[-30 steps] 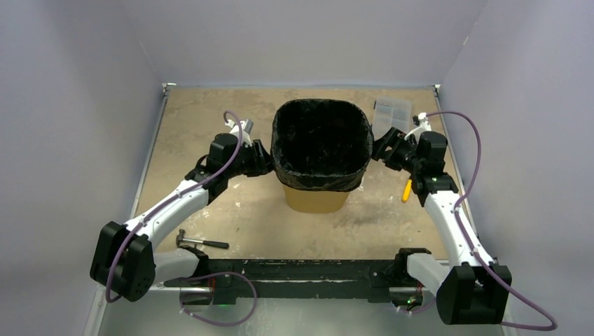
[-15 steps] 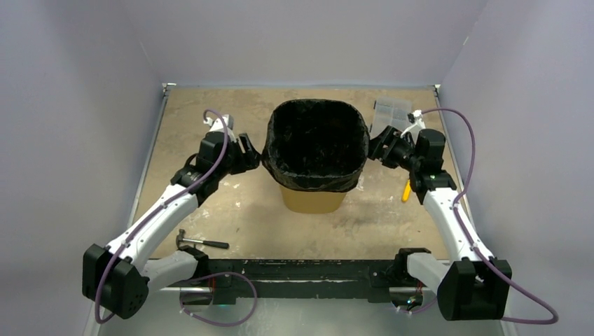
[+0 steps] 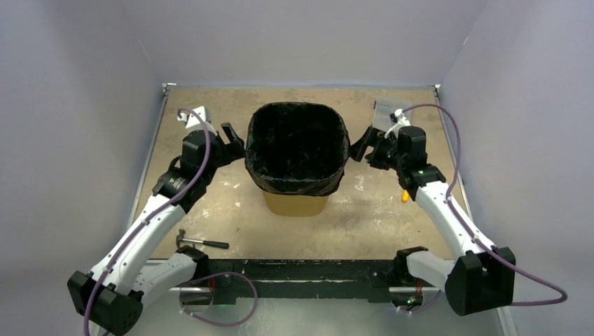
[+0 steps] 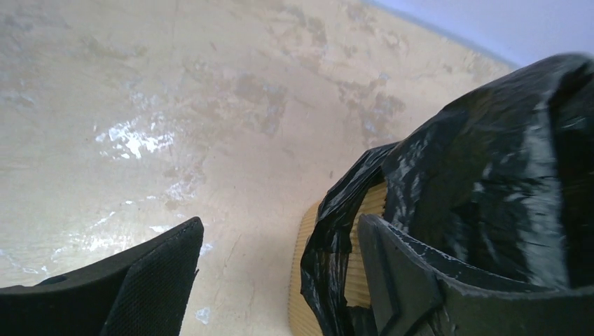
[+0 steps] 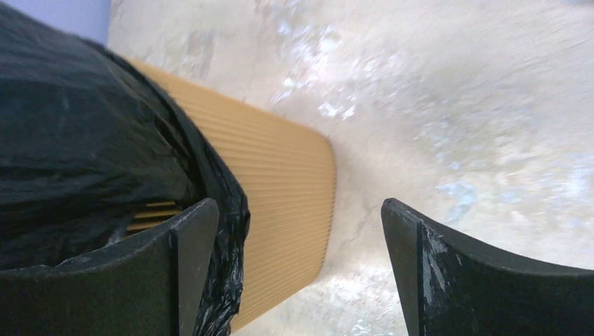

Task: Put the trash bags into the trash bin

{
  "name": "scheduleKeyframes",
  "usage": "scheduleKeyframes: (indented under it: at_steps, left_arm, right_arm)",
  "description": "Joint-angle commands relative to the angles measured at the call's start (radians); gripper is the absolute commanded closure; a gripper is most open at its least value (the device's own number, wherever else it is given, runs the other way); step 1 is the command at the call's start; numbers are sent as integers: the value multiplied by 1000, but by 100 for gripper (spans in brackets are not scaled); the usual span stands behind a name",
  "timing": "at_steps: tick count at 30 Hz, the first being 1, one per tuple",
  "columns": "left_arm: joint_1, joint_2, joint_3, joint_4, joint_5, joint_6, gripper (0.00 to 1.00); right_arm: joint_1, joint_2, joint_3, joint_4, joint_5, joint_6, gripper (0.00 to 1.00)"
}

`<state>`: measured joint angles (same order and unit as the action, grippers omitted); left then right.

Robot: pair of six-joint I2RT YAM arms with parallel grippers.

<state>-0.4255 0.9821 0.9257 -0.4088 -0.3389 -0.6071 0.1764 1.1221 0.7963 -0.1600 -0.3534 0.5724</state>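
From above, the trash bin [image 3: 294, 204] stands mid-table [image 3: 210, 112] with the trash bag [image 3: 298, 143] seated inside it, the glossy film lining the walls and the hem folded out over the whole rim, so only the orange base shows below. The left gripper [image 3: 235, 142] sits just beside the left rim and the right gripper [image 3: 358, 143] just beside the right rim. A hammer [image 3: 202, 242] lies near the left arm's base and a small yellow object [image 3: 405, 195] lies by the right arm. In the left wrist view the left gripper [image 4: 279, 231] is released, its fingers wide apart. The bag's hem [image 4: 336, 266] hangs over the bin's ribbed wall [image 4: 371, 210] close against the right-hand finger [image 4: 406, 280], with nothing pinched. In the right wrist view the right gripper [image 5: 300, 210] is likewise spread open. The bag [image 5: 84, 140] droops beside one finger [image 5: 161, 273], the bin's ribbed wall [image 5: 280, 203] lies in the gap, and the other finger [image 5: 483, 280] is over bare table. The lining step looks essentially done. The next move likely calls for backing both arms straight away from the rim, without snagging the loose hem or nudging the light bin.
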Motion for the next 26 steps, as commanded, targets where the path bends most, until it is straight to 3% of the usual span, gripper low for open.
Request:
scheduleKeyframes:
  at_steps: [1,5,8,15,26]
  left_arm:
    - [5,-74,1,78,-84,14,19]
    - [5,-60,41,50,-165,-4,13]
    - [5,-32,77,19,-211,-13,10]
    - [5,8,95,-13,-301,-58,4]
    - [5,44,114,-25,-347,-46,1]
  right_arm:
    - [-2,-96,83,-40,295,-69,8]
    - [-2,-179,70,15,524,-116,1]
    - [-2,-221,55,93,580,-177,1]
    - [-2,-231,40,228,482,-298,1]
    - [-2,-211,53,277,318,-359,1]
